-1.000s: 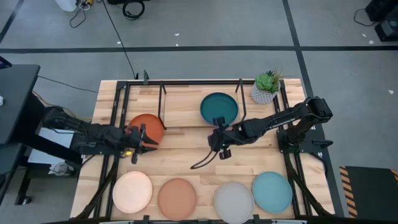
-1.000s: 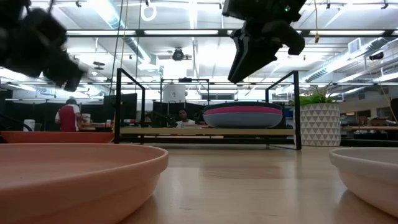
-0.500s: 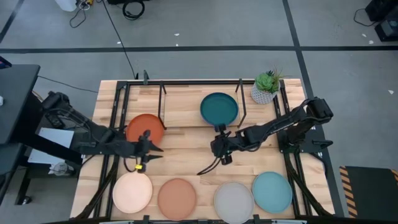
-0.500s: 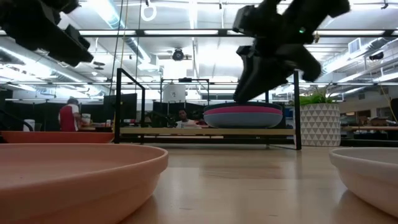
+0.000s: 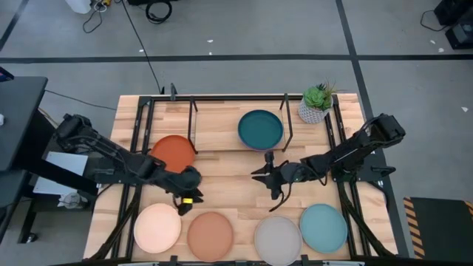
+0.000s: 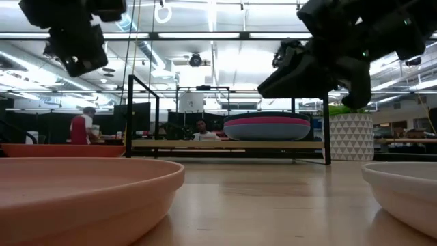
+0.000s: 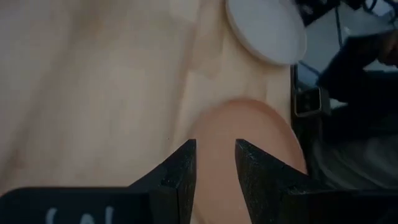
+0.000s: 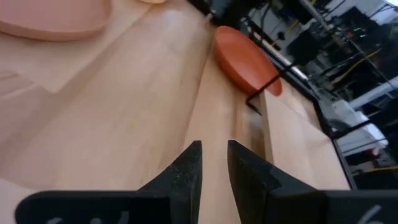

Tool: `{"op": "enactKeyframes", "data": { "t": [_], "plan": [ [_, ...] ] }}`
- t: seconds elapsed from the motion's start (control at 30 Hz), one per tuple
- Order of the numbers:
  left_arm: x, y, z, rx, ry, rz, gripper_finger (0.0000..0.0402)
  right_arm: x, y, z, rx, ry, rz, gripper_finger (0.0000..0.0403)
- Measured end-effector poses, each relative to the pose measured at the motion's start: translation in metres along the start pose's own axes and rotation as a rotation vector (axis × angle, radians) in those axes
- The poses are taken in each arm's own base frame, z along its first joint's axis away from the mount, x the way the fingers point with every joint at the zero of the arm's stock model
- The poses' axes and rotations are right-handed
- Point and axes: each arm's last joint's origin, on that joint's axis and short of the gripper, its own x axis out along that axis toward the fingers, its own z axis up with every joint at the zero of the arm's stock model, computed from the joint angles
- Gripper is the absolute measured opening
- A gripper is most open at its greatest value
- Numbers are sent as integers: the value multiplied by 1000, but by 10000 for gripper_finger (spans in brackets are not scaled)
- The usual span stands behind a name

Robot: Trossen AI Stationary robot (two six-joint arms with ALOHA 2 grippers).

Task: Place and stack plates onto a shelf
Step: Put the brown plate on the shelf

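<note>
Four plates lie in a row along the table's near edge: cream-peach (image 5: 157, 227), terracotta (image 5: 211, 235), grey-beige (image 5: 277, 238) and light teal (image 5: 324, 227). The orange-red plate (image 5: 174, 153) lies on the table left of the shelf (image 5: 218, 133). A stack with the dark teal plate (image 5: 260, 129) on top rests on the shelf's right half. The magenta plate (image 6: 266, 121) and the blue plate (image 6: 266, 131) show under it. My left gripper (image 5: 190, 183) hangs over the table just beyond the terracotta plate (image 7: 245, 140), its fingers a little apart and holding nothing. My right gripper (image 5: 266, 176) hovers in front of the shelf, narrowly open and holding nothing.
A potted plant (image 5: 316, 103) in a white pot stands at the shelf's right end. Thin black rod frames (image 6: 130, 116) rise at both shelf ends. The shelf's left half is bare board. Bare tabletop (image 5: 229, 185) lies between the two grippers. People sit in the room behind.
My left gripper has moved from beside the orange-red plate toward the table's right and near edge, ending by the terracotta plate. My right gripper has drawn back from the shelf toward the near edge and a little right, sinking lower and turning. No plate has moved.
</note>
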Motion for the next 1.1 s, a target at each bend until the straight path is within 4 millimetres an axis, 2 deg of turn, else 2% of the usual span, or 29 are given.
{"op": "enactKeyframes", "data": {
  "t": [0.2,0.37,0.53,0.73,1.1],
  "plan": [
    [39,-3,9,-191,260,4,118,-3,4,-15,-17,41,-2,82],
    [68,-3,17,-223,346,12,118,-2,1,-15,-49,25,-20,82],
    [89,-10,22,-131,342,35,118,0,-4,-16,-76,-29,38,82],
    [110,-17,18,-8,370,100,118,4,-13,-19,-61,-63,58,82],
    [124,-22,1,176,396,206,116,8,-26,-26,-27,-93,100,82]
  ]
}}
